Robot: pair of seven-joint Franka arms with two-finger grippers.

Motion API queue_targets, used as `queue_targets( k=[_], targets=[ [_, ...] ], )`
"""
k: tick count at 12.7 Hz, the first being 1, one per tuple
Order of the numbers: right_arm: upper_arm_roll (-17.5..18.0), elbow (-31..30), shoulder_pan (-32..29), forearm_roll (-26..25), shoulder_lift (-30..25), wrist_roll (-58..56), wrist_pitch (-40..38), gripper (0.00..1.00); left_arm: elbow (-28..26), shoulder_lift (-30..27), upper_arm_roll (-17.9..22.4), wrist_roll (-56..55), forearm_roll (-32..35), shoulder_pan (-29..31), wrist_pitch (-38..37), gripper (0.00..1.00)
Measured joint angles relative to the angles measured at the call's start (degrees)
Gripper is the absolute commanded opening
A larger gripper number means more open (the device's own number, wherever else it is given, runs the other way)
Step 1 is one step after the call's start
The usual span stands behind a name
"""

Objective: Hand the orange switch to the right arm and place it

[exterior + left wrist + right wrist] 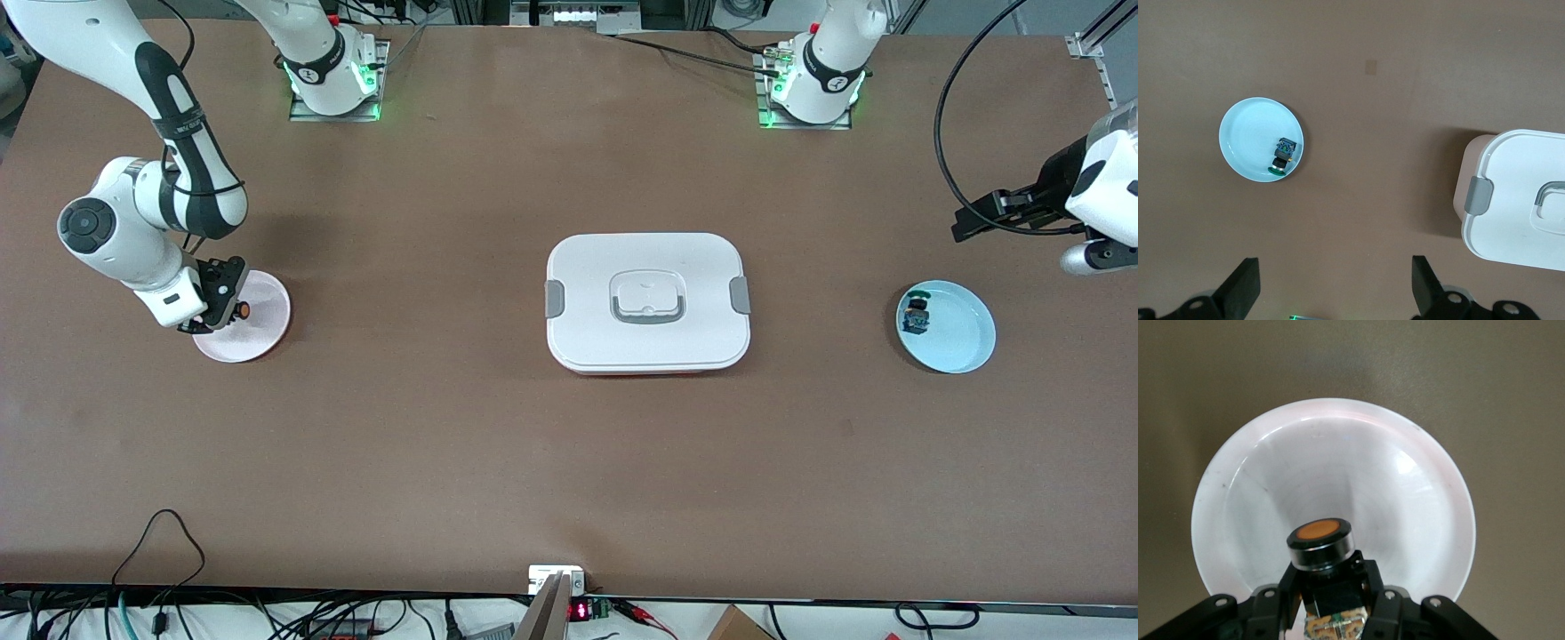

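The orange switch (241, 310) has a black body, a round orange cap and a tan end. My right gripper (230, 302) is shut on it, low over the pale pink plate (269, 322) at the right arm's end of the table. In the right wrist view the orange switch (1319, 539) sits between the black fingers (1286, 581) of my right gripper (1330, 579), cap toward the pink plate (1338, 460). I cannot tell whether it touches the plate. My left gripper (965, 222) hangs open and empty in the air at the left arm's end; the left gripper (1336, 287) shows both fingers (1245, 283) far apart.
A light blue plate (965, 338) near the left arm's end holds a small blue-and-green switch (914, 316); the left wrist view shows that plate (1245, 133) and switch (1283, 155). A white lidded box (649, 302) with grey clips sits mid-table; one end of the box (1518, 193) shows in the left wrist view.
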Motion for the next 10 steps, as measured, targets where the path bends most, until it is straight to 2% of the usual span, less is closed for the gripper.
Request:
queue_targets(
  k=[4,8,9,10],
  targets=[
    [0.04,-0.01,0.01,0.0,1.2,-0.04,0.38,0.14,0.87,1.04,-0.02,-0.39,0.01,-1.12,-0.02,1.0],
    [0.06,-0.01,0.09,0.0,1.24,-0.04,0.4,0.27,1.04,1.03,0.48,-0.39,0.01,-0.56,-0.05,1.0],
    [0.06,-0.01,0.09,0.0,1.24,-0.03,0.4,0.37,1.04,1.04,0.6,-0.39,0.01,-0.51,-0.05,1.0],
    [0.06,-0.01,0.1,0.0,1.24,-0.03,0.4,0.66,1.05,1.04,0.68,-0.39,0.01,-0.46,-0.05,1.0]
  ],
)
